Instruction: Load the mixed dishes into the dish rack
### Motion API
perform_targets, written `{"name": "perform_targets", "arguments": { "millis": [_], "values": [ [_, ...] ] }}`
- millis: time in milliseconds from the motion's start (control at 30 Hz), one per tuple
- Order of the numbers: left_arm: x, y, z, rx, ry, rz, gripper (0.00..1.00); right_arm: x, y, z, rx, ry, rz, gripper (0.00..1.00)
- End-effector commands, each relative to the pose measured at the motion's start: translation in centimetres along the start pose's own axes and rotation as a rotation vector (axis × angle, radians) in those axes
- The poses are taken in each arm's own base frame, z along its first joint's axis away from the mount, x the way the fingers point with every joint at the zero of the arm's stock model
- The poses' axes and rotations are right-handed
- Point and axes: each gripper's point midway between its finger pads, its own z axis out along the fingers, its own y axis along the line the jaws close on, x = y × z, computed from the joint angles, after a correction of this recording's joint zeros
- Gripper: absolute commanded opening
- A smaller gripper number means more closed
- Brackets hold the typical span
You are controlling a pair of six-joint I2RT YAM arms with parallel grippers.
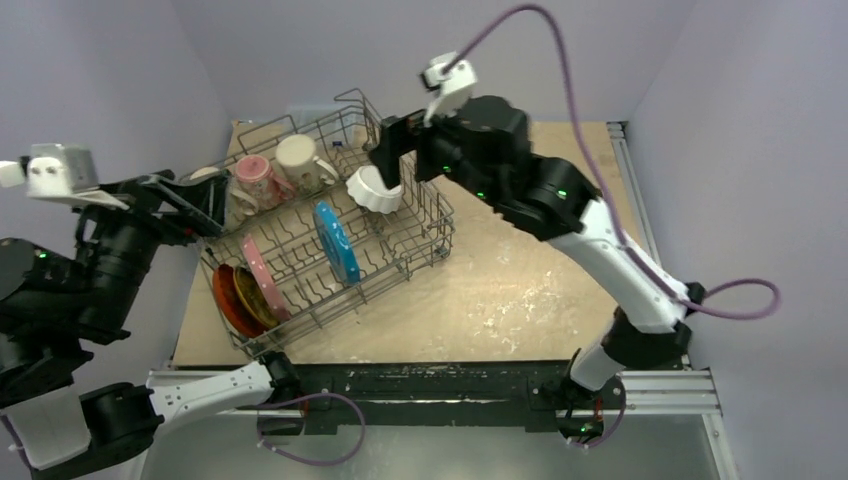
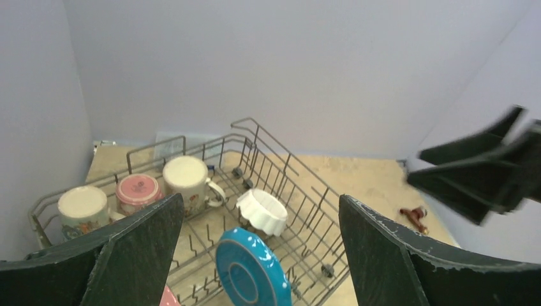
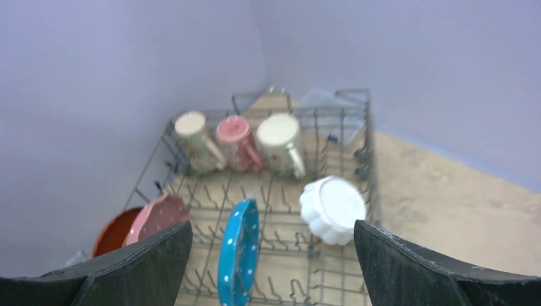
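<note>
The grey wire dish rack [image 1: 420, 235] stands at the table's far left. Three mugs stand along its far side: beige [image 1: 300, 160], which my left gripper partly hides in the top view, pink, and cream. The white fluted bowl [image 1: 375, 190] lies tilted against the rack's right side. The blue plate [image 1: 337, 242], pink dotted plate [image 1: 258, 280] and red-orange plate [image 1: 228, 300] stand on edge in the tines. My right gripper [image 1: 400, 158] hangs open and empty high above the bowl [image 3: 332, 207]. My left gripper [image 1: 205, 205] is open and empty over the rack's left end.
A small red-brown object [image 2: 415, 217] lies on the bare table right of the rack. A clear plastic item [image 2: 169, 145] sits behind the rack's far corner. Purple walls close in at the back and on both sides. The right arm reaches across the table.
</note>
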Motion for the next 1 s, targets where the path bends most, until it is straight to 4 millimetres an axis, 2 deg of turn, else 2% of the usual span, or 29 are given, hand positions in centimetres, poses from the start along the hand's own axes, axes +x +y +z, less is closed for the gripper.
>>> {"name": "perform_targets", "arguments": {
  "millis": [0, 167, 300, 400, 500, 667, 833, 967],
  "values": [
    [-4.7, 2.1, -1.3, -0.044, -0.145, -0.029, 0.91, -7.9, -5.1, -8.5, 0.179, -0.294, -0.021, 0.99],
    [-7.1, 3.2, -2.1, -0.074, -0.209, -0.027, 0.91, -12.2, -9.9, -16.9, 0.352, -0.532, 0.060, 0.99],
    [-8.2, 3.7, -2.3, -0.099, -0.238, 0.004, 0.91, -13.7, -13.5, -21.9, 0.521, -0.630, 0.106, 0.99],
    [-8.8, 4.1, -2.3, -0.118, -0.254, 0.015, 0.91, -13.7, -15.9, -24.4, 0.664, -0.643, 0.127, 0.99],
    [-9.0, 4.4, -2.3, -0.138, -0.258, 0.025, 0.91, -13.3, -17.0, -25.6, 0.742, -0.633, 0.131, 0.99],
    [-8.8, 4.7, -2.2, -0.163, -0.253, 0.042, 0.92, -12.6, -17.9, -26.8, 0.781, -0.632, 0.156, 0.99],
    [-8.6, 4.7, -2.1, -0.167, -0.249, 0.049, 0.92, -11.2, -18.4, -26.8, 0.804, -0.632, 0.221, 0.99],
    [-8.5, 4.7, -2.0, -0.171, -0.245, 0.051, 0.92, -10.3, -18.1, -25.7, 0.793, -0.598, 0.213, 0.99]
  ]
}}
